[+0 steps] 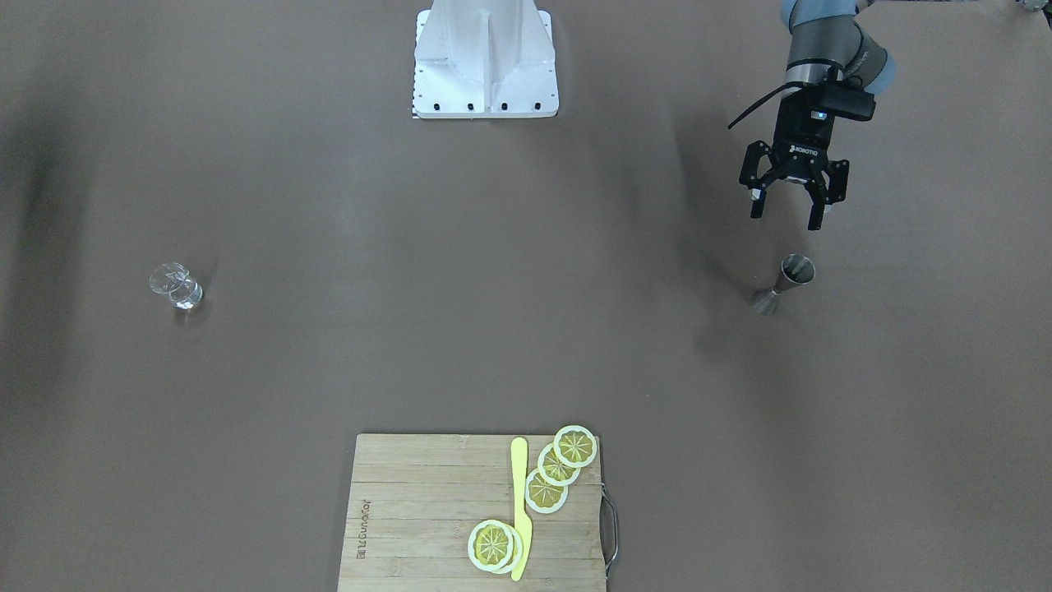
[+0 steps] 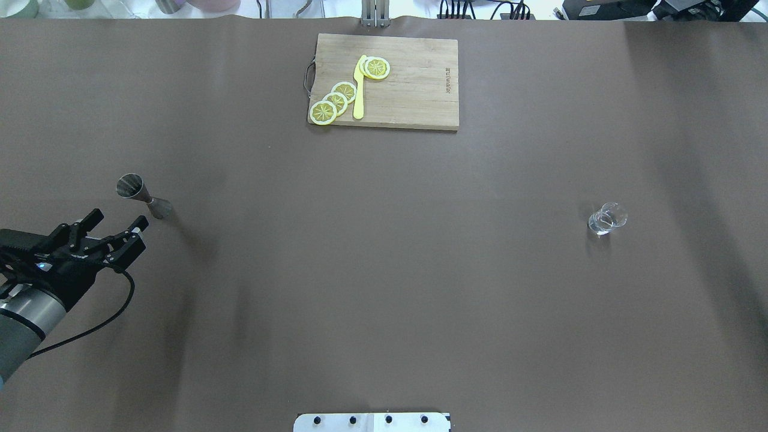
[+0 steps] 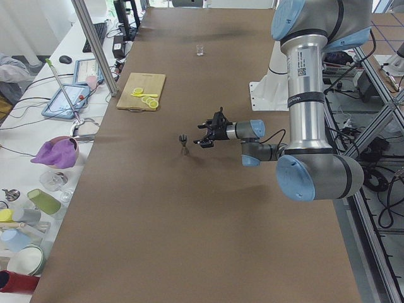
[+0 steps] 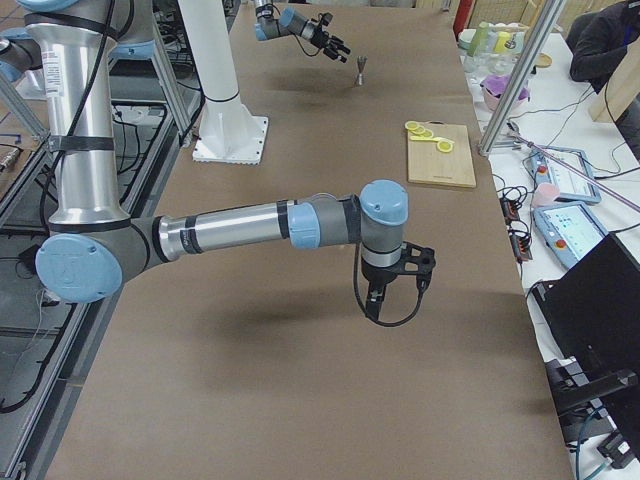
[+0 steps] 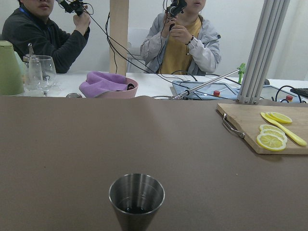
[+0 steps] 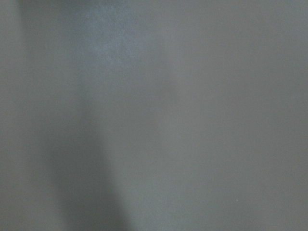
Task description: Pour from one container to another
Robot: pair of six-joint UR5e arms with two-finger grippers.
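A steel jigger (image 1: 785, 284) stands upright on the brown table, with dark shadow visible in its upper cup in the left wrist view (image 5: 136, 199). My left gripper (image 1: 793, 210) hovers just short of it on the robot's side, open and empty, fingers spread toward the jigger (image 2: 143, 197). A small clear glass (image 2: 606, 218) stands far off on the table's other side (image 1: 175, 286). My right gripper (image 4: 400, 280) hangs pointing down over bare table and shows only in the exterior right view, open and empty. The right wrist view is filled by blurred table surface.
A wooden cutting board (image 2: 414, 90) with lemon slices (image 2: 336, 102) and a yellow knife (image 2: 359, 90) lies at the table's far edge. The robot's white base (image 1: 485, 57) sits at the near middle. Two people (image 5: 185, 43) sit beyond the far edge, beside a cluttered side bench (image 3: 50, 158).
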